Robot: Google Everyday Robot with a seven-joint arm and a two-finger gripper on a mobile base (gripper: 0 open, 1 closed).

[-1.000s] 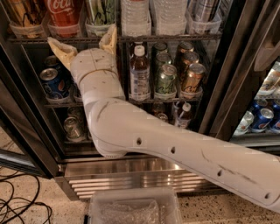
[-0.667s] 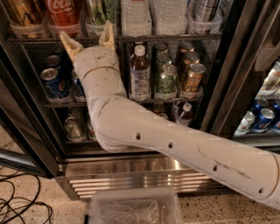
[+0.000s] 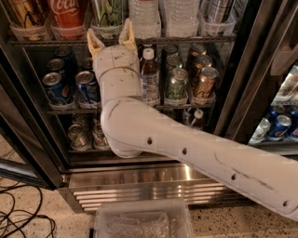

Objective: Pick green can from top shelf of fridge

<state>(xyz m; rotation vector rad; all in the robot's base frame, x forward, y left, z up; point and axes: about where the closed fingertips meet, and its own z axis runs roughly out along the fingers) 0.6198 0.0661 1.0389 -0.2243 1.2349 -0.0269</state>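
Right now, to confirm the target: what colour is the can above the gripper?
Green with pale patches, camera view; the can sits just above the open gripper.

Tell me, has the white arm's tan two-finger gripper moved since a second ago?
Yes. The open gripper moved right, away from the red Coca-Cola can, to below the green aluminium can.

A speckled floor (image 3: 233, 221) was seen below, with black cables (image 3: 21, 216) strewn across it at the left. A clear plastic bin (image 3: 139, 223) was set on it at the bottom edge. The claw (image 3: 110, 38) was held spread wide just under the top shelf (image 3: 195, 41).
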